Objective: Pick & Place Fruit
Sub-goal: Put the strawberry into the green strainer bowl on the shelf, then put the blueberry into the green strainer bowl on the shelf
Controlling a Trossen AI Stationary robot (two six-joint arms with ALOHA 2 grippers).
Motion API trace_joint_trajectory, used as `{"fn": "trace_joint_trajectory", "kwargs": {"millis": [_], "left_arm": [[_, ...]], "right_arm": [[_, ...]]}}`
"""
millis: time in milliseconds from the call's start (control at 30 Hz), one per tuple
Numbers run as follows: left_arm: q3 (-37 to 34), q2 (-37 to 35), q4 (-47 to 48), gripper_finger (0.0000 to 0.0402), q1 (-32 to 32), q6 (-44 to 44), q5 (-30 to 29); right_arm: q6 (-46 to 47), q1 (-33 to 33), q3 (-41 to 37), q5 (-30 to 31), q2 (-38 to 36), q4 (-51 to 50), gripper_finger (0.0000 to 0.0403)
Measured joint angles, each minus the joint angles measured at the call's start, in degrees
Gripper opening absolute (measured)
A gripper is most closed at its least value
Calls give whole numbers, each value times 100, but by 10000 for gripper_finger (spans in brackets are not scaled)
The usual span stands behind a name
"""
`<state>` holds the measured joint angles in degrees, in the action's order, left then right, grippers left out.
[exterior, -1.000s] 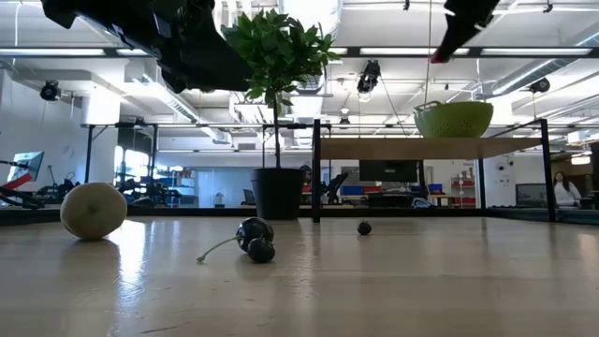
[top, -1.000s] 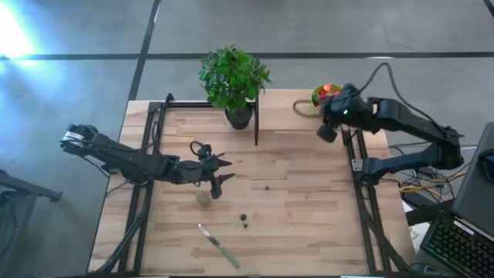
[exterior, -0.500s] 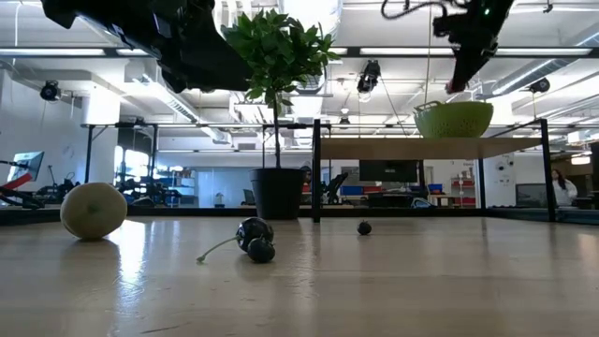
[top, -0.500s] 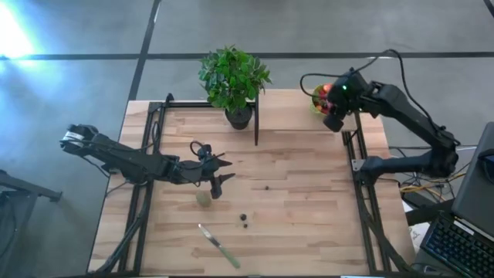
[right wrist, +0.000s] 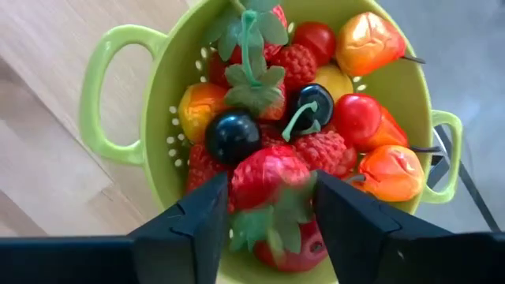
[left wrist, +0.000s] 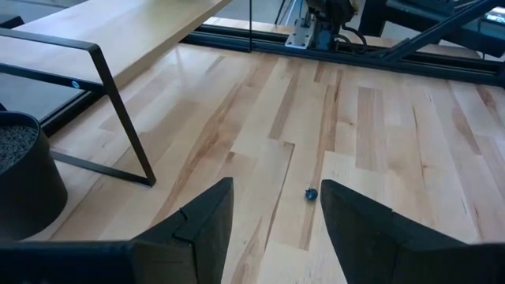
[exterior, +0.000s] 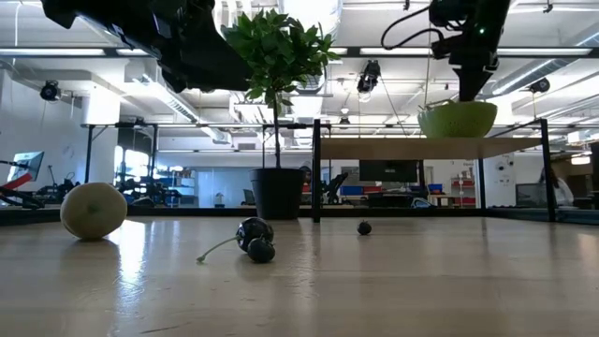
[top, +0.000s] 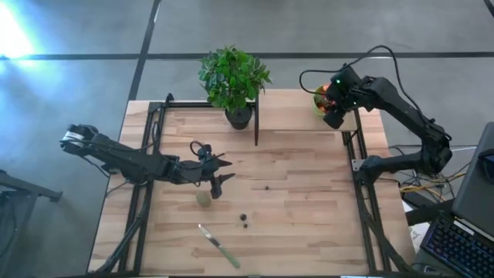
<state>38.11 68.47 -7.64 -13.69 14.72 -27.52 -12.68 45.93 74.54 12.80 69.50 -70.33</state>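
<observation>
Right gripper (top: 333, 117): positioned directly above the green bowl (right wrist: 158, 102) at the far right corner of the table (top: 301, 224). Fingers (right wrist: 189, 229) stand apart. A red strawberry (right wrist: 268, 177) shows in the gap between them, over the heap in the bowl; whether the fingers touch it cannot be told.
Bowl contents: strawberries, a raspberry, orange-red pieces, a dark berry (right wrist: 232, 136) and a dark cherry (right wrist: 314, 102) with green stem, all just below the right gripper.
Left gripper (top: 218, 171): held above the table's left-centre area, fingers (left wrist: 197, 225) apart, nothing between them.
Green ball (top: 203, 198): on the table just beside and below the left gripper, on its near side; in the low view (exterior: 94, 210) it rests alone at the left.
Small dark berry (left wrist: 312, 194): on the boards ahead of the left gripper's open fingers, apart from them (top: 267, 186).
Dark cherry pair (exterior: 255, 238) (top: 244, 221): on the table nearer the front edge, beyond the green ball from the left gripper.
Knife (top: 218, 246): near the front edge, well apart from both grippers.
Potted plant (top: 234, 79): at the far edge, between the two arms.
</observation>
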Motion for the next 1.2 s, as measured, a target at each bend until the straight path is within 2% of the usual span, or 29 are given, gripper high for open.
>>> {"fn": "trace_joint_trajectory", "kwargs": {"millis": [367,600,767,1000,1067,1200], "left_arm": [[0,0,-17,197,0,0,-1],[0,0,-40,197,0,2,-1],[0,0,-46,197,2,2,-1],[0,0,-50,197,9,2,-1],[0,0,-51,197,9,2,-1],[0,0,-52,197,9,2,-1]], "right_arm": [[-1,-2,0,14,-525,30,233],[-131,-43,0,-53,-924,199,247],[-128,-157,0,-816,-1289,558,230],[275,-642,2,-2794,-1652,1037,208],[414,-885,4,-3048,-1697,1161,203],[618,-1535,4,-3099,-1729,1420,192]]}}
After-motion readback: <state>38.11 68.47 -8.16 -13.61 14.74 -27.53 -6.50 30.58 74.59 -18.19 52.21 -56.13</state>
